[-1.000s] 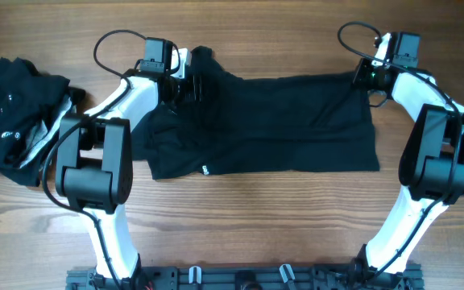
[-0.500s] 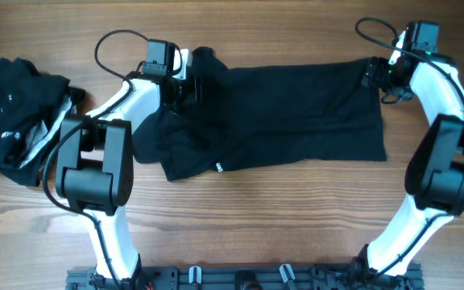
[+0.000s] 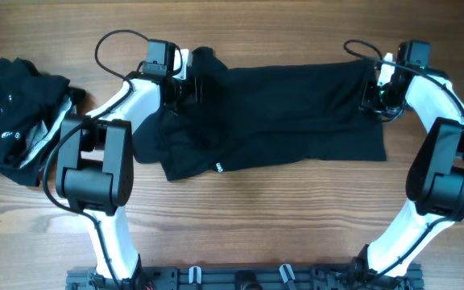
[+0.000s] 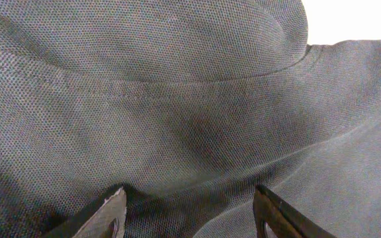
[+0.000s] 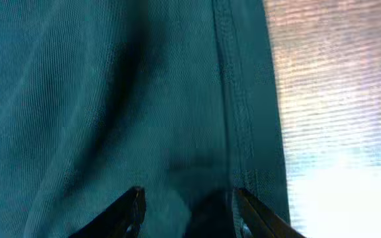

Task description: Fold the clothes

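Now the black short-sleeved T-shirt (image 3: 288,113) lies about as wide across the wooden desk (image 3: 256,234) as a second ago. The right claw (image 3: 375,95) sits lower on its hem, fingers apart; the left claw (image 3: 188,87), also parted, hovers near the collar. Folding can likely start.

A wooden table (image 3: 256,217) of warm brown, streaky grain running left to right fills the overhead view, catches a pale glare in the right wrist view, and carries a dark rail (image 3: 216,278) with small metal clips along its near edge.
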Action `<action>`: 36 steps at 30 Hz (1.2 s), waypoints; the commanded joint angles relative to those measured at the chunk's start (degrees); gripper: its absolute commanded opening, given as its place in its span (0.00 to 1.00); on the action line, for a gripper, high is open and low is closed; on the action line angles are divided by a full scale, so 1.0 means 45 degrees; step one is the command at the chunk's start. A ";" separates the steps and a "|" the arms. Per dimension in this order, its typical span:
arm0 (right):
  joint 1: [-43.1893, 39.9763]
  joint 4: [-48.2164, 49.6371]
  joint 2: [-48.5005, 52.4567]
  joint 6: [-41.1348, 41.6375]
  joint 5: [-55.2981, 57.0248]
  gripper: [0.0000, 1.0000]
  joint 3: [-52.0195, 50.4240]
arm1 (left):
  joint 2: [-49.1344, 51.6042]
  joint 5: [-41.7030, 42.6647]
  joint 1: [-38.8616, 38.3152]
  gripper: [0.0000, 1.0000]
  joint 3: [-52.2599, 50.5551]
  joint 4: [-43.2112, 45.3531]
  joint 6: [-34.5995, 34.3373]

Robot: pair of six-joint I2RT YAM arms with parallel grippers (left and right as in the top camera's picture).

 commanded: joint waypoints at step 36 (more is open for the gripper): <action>-0.0466 -0.0175 -0.3094 0.2171 -0.0029 0.78 0.0389 | -0.0840 -0.0219 0.0364 0.81 0.0374 0.4265 0.0102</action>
